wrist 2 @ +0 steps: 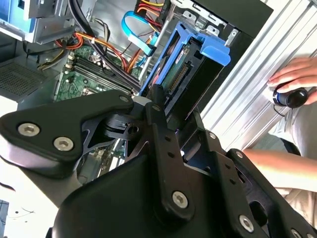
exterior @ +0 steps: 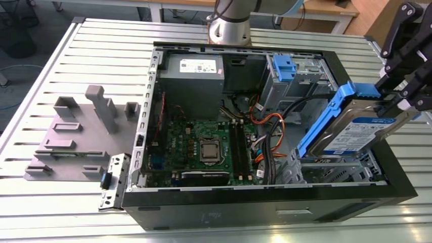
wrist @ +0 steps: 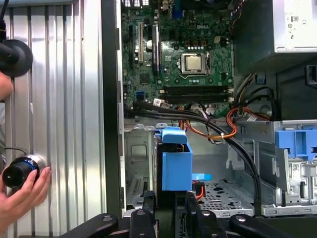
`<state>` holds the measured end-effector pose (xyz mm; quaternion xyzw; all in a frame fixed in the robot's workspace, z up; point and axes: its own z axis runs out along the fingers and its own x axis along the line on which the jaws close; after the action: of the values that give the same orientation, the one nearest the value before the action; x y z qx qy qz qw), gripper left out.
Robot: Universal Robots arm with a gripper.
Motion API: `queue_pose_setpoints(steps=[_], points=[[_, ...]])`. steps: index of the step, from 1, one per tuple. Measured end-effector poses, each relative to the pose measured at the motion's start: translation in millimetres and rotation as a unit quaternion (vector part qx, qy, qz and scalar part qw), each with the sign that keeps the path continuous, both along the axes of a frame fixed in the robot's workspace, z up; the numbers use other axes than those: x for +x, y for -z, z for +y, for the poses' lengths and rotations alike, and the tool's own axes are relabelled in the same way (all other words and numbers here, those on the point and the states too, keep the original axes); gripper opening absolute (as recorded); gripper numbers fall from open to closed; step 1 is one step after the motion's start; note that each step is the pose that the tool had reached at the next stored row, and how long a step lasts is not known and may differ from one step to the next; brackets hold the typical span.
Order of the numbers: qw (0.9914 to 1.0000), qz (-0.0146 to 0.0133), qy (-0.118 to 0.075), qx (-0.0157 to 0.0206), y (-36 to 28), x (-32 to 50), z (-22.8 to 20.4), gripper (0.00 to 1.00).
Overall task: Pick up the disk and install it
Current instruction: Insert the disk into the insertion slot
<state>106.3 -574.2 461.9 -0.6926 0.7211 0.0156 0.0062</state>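
Observation:
The disk (exterior: 356,130), a silver drive with a blue-and-white label and blue side rails, hangs tilted on edge over the grey drive cage (exterior: 332,168) in the near right corner of the open computer case (exterior: 270,202). My gripper (exterior: 399,104) is shut on the disk's upper end at the exterior view's right. In the first wrist view the disk's blue rail (wrist: 177,163) stands straight out from my fingers (wrist: 148,215), above the cage floor (wrist: 223,193). The second wrist view has the disk (wrist 2: 195,67) just beyond my black finger links (wrist 2: 161,129).
Black and orange cables (exterior: 270,131) run beside the cage, and the motherboard (exterior: 202,147) lies further in. A blue latch on a grey cage (exterior: 292,71) and a grey box (exterior: 196,76) sit at the back. A grey fixture plate (exterior: 74,136) lies left of the case. A person's hand (wrist: 22,191) rests on the table.

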Motion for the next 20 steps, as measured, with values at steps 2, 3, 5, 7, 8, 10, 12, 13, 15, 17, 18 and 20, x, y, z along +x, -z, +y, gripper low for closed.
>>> queue_pose_setpoints(steps=[2,3,5,7,8,10,12,13,15,17,18,20], points=[[1.0,0.0,0.0,0.0001,0.7,0.4,0.0,0.35],[1.0,0.0,0.0,0.0,1.4,0.6,0.0,0.35],[1.0,0.0,0.0,0.0,2.3,0.9,0.0,0.35],[1.0,0.0,0.0,0.0,2.4,0.9,0.0,0.35],[1.0,0.0,0.0,0.0,2.4,0.9,0.0,0.35],[1.0,0.0,0.0,0.0,2.6,0.9,0.0,0.35],[1.0,0.0,0.0,0.0001,4.3,0.9,0.0,0.35],[1.0,0.0,0.0,0.0001,5.4,0.9,0.0,0.35],[1.0,0.0,0.0,0.0001,8.1,0.9,0.0,0.35],[1.0,0.0,0.0,0.0,9.5,1.1,0.1,0.35],[1.0,0.0,0.0,-0.0001,10.1,1.4,0.1,0.35],[1.0,0.0,0.0,0.0003,12.3,1.7,0.0,0.35]])
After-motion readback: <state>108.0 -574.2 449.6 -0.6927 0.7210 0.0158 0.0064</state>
